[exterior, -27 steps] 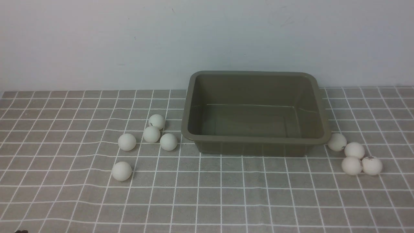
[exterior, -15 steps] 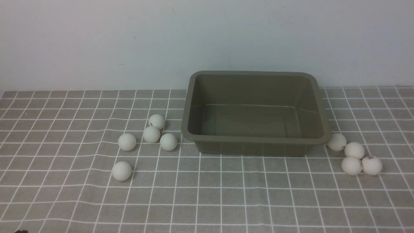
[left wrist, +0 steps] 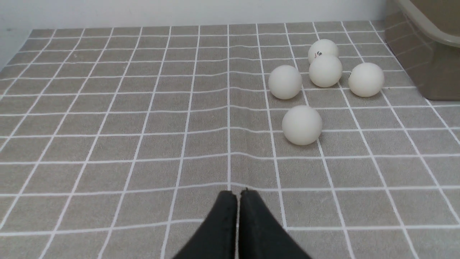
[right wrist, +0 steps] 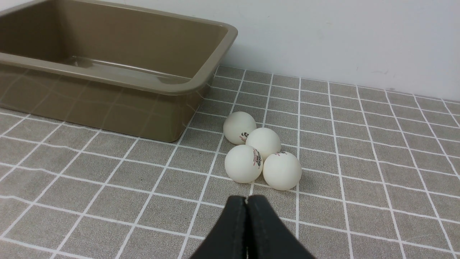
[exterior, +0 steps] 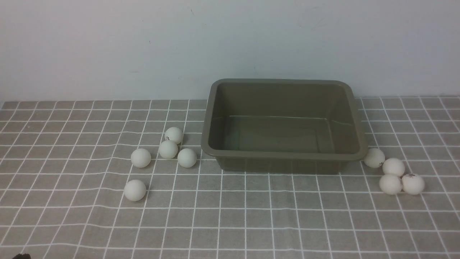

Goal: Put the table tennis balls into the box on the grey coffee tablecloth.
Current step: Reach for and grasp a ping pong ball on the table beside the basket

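**Nine light balls, one empty box**

The balls (exterior: 168, 149) are small, round, hard and very light. I think a tiny push would make them roll, and they could pop out of a tight pinch. The best hold looks like a soft squeeze on two sides, across the middle, from above.

Five balls lie left of the box (exterior: 280, 164) and four lie by its near right corner, all on the cloth (exterior: 251, 223). The lone ball (exterior: 135, 190), nearest on the left, looks easiest to take, because nothing touches it. The four on the right are bunched close.

The box has nothing in it.

The left gripper (left wrist: 237, 194) is pinched closed on nothing. The right gripper (right wrist: 247, 198) is the same, just near the four balls.
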Available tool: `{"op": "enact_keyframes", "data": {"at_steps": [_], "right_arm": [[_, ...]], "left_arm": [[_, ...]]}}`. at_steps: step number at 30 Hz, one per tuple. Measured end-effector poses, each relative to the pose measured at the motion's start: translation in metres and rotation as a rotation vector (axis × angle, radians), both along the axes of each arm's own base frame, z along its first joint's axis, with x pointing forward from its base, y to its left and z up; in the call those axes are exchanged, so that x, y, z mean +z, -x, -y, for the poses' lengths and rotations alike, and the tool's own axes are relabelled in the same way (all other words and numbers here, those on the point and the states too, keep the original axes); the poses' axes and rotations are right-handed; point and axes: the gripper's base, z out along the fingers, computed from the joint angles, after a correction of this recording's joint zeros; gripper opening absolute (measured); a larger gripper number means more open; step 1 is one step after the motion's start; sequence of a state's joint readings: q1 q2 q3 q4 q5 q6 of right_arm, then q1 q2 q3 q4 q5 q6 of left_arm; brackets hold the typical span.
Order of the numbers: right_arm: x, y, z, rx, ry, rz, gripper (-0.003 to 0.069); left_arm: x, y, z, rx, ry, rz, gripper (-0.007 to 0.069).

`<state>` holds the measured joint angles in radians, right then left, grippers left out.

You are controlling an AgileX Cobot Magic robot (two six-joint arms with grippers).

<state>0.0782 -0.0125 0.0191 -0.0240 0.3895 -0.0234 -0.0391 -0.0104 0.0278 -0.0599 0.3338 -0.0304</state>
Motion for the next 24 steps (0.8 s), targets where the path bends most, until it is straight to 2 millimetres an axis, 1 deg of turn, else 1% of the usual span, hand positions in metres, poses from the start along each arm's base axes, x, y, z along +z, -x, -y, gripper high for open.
{"op": "enact_keyframes", "data": {"at_steps": [2, 3, 6, 10, 11, 12, 13, 15, 16, 17, 18, 20, 21, 22, 24], "right_arm": [[0.000, 0.000, 0.000, 0.000, 0.000, 0.000, -0.0009], [0.000, 0.000, 0.000, 0.000, 0.000, 0.000, -0.0009], [0.000, 0.000, 0.000, 0.000, 0.000, 0.000, -0.0009], [0.000, 0.000, 0.000, 0.000, 0.000, 0.001, -0.0009], [0.000, 0.000, 0.000, 0.000, 0.000, 0.001, -0.0009], [0.001, 0.000, 0.000, 0.001, -0.013, 0.010, -0.0009], [0.001, 0.000, -0.001, 0.001, -0.033, 0.016, -0.0009], [0.005, -0.001, -0.003, -0.002, -0.164, 0.061, -0.0009], [0.009, -0.002, -0.003, -0.007, -0.286, 0.100, -0.0009], [0.013, -0.002, -0.004, -0.012, -0.378, 0.130, -0.0009], [0.017, -0.002, -0.003, -0.019, -0.495, 0.166, -0.0009], [0.023, -0.002, -0.002, -0.033, -0.674, 0.220, -0.0009], [0.026, -0.002, 0.000, -0.042, -0.754, 0.249, -0.0009], [0.028, -0.002, 0.001, -0.048, -0.797, 0.268, -0.0009], [0.033, -0.001, 0.005, -0.065, -0.883, 0.333, -0.0009]], "left_arm": [[0.003, -0.001, 0.001, 0.008, 0.069, 0.033, -0.0005], [0.010, -0.002, 0.001, 0.017, 0.143, 0.101, -0.0005], [0.020, -0.003, 0.000, 0.031, 0.232, 0.213, -0.0005], [0.042, -0.002, -0.005, 0.070, 0.348, 0.449, -0.0005], [0.044, -0.001, -0.006, 0.076, 0.365, 0.477, -0.0005], [0.052, 0.001, -0.009, 0.092, 0.420, 0.570, -0.0005], [0.057, 0.002, -0.010, 0.093, 0.446, 0.593, -0.0005], [0.070, 0.005, -0.009, 0.077, 0.482, 0.598, -0.0005], [0.084, 0.005, -0.006, 0.055, 0.483, 0.559, -0.0005], [0.090, 0.004, -0.005, 0.048, 0.474, 0.521, -0.0005], [0.105, 0.001, -0.001, 0.030, 0.451, 0.421, -0.0005], [0.117, -0.006, 0.003, 0.017, 0.427, 0.270, -0.0005], [0.124, -0.013, 0.006, 0.010, 0.403, 0.146, -0.0005], [0.130, -0.022, 0.009, 0.002, 0.370, 0.015, -0.0005], [0.135, -0.039, 0.013, -0.023, 0.292, -0.213, -0.0005]]}}
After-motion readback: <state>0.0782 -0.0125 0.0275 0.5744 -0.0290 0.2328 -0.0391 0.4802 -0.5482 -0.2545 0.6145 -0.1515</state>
